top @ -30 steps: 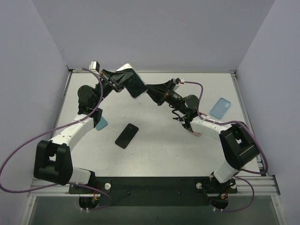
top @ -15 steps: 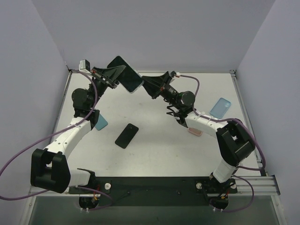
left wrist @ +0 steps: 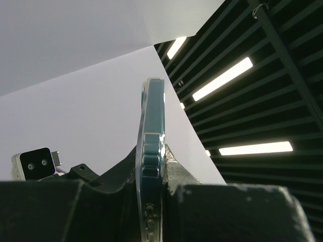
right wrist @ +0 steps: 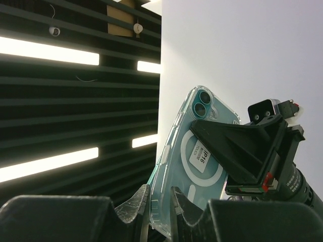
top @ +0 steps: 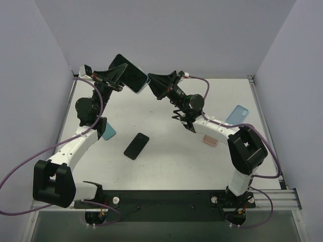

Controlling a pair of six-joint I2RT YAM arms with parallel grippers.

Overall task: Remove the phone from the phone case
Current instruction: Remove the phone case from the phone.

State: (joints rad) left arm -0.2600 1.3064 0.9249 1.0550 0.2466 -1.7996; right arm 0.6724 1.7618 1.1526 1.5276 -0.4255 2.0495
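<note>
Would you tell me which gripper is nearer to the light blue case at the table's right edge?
Right. The right gripper and left gripper both hold the cased phone aloft, far left of the blue case; the left is farther.

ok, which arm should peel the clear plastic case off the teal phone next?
Right, probably. The right gripper pinches the clear plastic case at its end edge. The left gripper clamps across its back, so it works better as the anchor.

I see on the white surface point(top: 166, 161): black phone point(top: 137, 145) flat, near centre | light-blue case point(top: 237, 116) far right, well apart | teal item point(top: 108, 132) left, partly hidden | pink item point(top: 210, 140) right of centre, partly hidden, can't identify
</note>
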